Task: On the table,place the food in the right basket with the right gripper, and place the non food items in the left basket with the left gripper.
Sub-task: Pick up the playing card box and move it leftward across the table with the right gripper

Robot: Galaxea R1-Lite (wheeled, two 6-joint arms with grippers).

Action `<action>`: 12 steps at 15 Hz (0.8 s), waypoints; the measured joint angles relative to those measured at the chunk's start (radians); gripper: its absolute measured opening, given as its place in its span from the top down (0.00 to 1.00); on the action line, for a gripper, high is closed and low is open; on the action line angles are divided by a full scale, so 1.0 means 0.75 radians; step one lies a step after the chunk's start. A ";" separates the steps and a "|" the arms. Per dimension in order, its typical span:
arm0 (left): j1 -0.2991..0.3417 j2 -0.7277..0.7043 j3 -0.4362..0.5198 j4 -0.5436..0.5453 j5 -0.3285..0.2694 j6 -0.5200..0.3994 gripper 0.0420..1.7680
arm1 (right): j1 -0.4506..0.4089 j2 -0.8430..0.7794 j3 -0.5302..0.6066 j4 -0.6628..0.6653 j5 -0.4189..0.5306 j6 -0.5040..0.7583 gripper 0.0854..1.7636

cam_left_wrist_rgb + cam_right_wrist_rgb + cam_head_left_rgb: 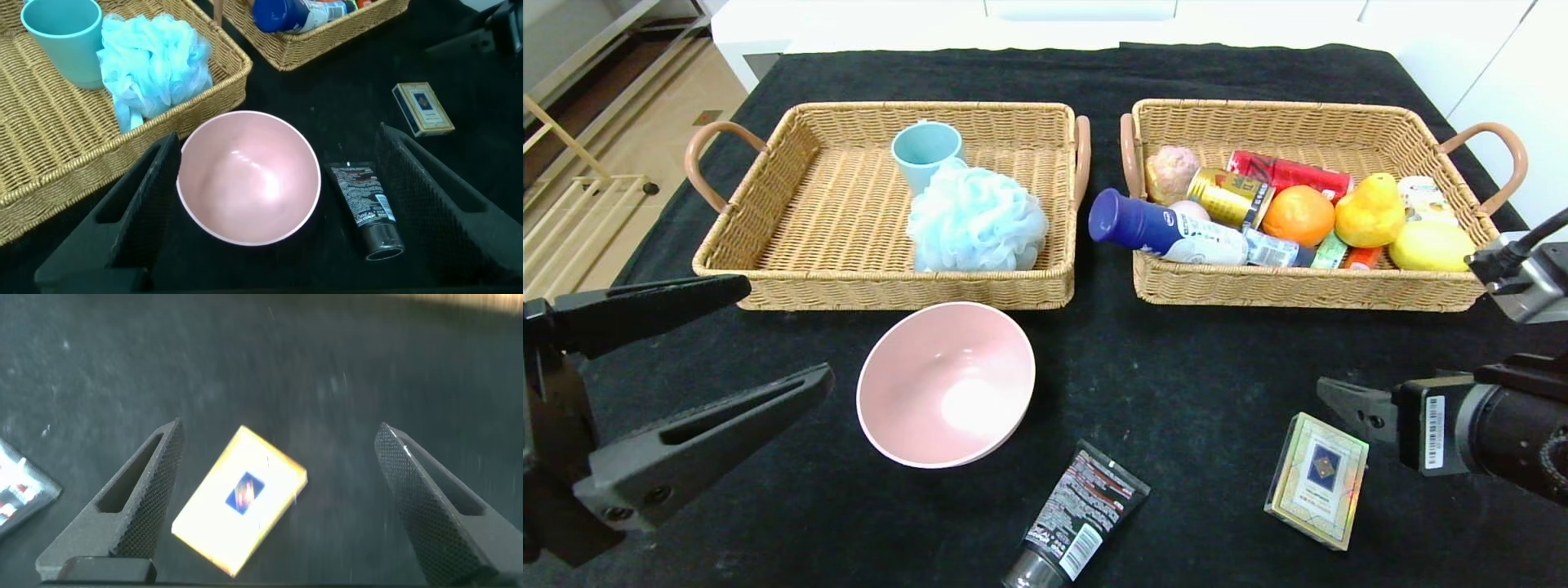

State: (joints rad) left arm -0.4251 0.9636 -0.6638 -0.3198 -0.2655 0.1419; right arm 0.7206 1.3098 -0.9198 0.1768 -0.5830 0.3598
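Fingers of both grippers spread wide, orange (pixel 1297 215) in right basket (pixel 1307 286), pink bowl (pixel 946 384) on table (pixel 1201 384)

You've got two baskets side by side at the back of the bench (pixel 1192 367), left basket (pixel 833 212) and right basket (pixel 1421 131). In front of them sit the bowl (pixel 946 382), then the tube (pixel 1078 516), then the card box (pixel 1316 478) furthest right.

Bright, even overhead light floods the scene; a white glare spot sits inside the glossy pink bowl (pixel 946 384). The black cloth-draped table (pixel 1192 376) swallows shadows. Head and left wrist views are crisp. The right wrist view smears, the gold-edged card box with blue centre (pixel 240 498) blurred and overexposed.
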 joint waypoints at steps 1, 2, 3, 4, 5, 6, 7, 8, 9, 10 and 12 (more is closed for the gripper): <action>0.001 0.000 0.000 -0.001 0.000 0.000 0.03 | 0.003 -0.003 -0.044 0.086 0.001 0.072 0.04; 0.001 0.001 0.000 -0.001 0.000 0.000 0.03 | 0.004 -0.001 -0.085 0.161 0.003 0.134 0.04; 0.001 0.001 0.000 -0.001 0.000 0.000 0.03 | 0.006 0.007 -0.123 0.238 0.004 0.201 0.04; 0.001 0.001 0.000 -0.001 0.000 0.000 0.03 | 0.007 0.020 -0.155 0.307 0.005 0.271 0.04; 0.000 0.001 0.000 -0.001 0.000 0.000 0.03 | 0.009 0.040 -0.187 0.383 0.012 0.365 0.04; 0.000 0.001 0.000 -0.001 0.001 0.000 0.03 | 0.011 0.063 -0.211 0.442 0.031 0.458 0.04; 0.000 0.000 0.000 0.000 0.001 0.000 0.03 | 0.016 0.086 -0.228 0.491 0.075 0.527 0.04; 0.001 0.000 0.000 -0.001 0.000 0.000 0.03 | 0.019 0.108 -0.238 0.511 0.121 0.563 0.04; 0.001 0.000 0.000 -0.001 0.001 0.000 0.03 | 0.016 0.132 -0.245 0.517 0.150 0.605 0.04; 0.001 0.000 0.000 -0.001 0.000 0.000 0.03 | 0.012 0.155 -0.248 0.517 0.160 0.646 0.04; 0.002 0.000 0.000 -0.001 0.000 0.000 0.03 | 0.006 0.204 -0.250 0.518 0.164 0.718 0.04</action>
State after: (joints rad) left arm -0.4236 0.9636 -0.6638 -0.3209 -0.2655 0.1419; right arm 0.7253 1.4628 -1.1070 0.5655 -0.4602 0.8985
